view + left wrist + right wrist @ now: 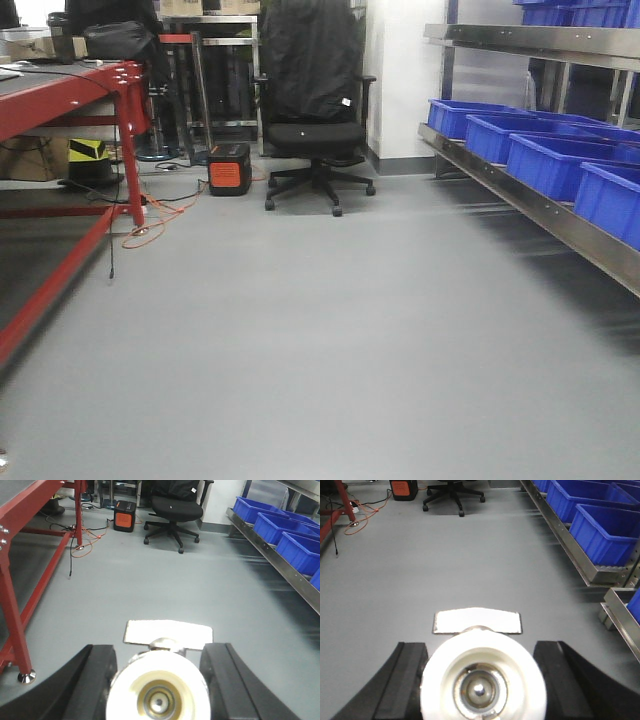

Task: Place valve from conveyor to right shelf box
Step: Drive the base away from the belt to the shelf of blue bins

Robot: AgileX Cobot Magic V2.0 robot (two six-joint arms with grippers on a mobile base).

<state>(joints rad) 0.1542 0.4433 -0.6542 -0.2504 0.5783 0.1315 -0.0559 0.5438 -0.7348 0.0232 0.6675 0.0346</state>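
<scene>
Stretching from 6 o'clock up to 12 o'clock in the front view, the bare grey floor (330,330) forms a wide lane. Its 9 o'clock edge is a red-framed bench (60,100) with an orange cable (150,225) trailing beside the leg. Its 3 o'clock edge is a steel shelf (530,200) carrying a row of blue boxes (550,160). At 12 o'clock a black office chair (315,130) and an orange power box (229,168) close off the far end. The left gripper (159,655) is closed partway, its black fingers (95,680) pressed against both sides of the left-hand valve (159,695), which hangs above the floor with the bench leg at 9 o'clock. The right gripper (482,650) grips the right-hand valve (482,680) the same way, one finger (555,680) on each flank, with the shelf rail and boxes running from 1 to 3 o'clock, well apart from it. Each valve is seen end-on, its round white face with a metallic centre turned toward the lens, so its long axis runs away toward 12 o'clock, in line with the fingers. The flat white handle of the left-hand valve (167,631) lies crosswise from 9 to 3 o'clock just beyond the round face, and the handle of the right-hand valve (476,621) lies likewise.
</scene>
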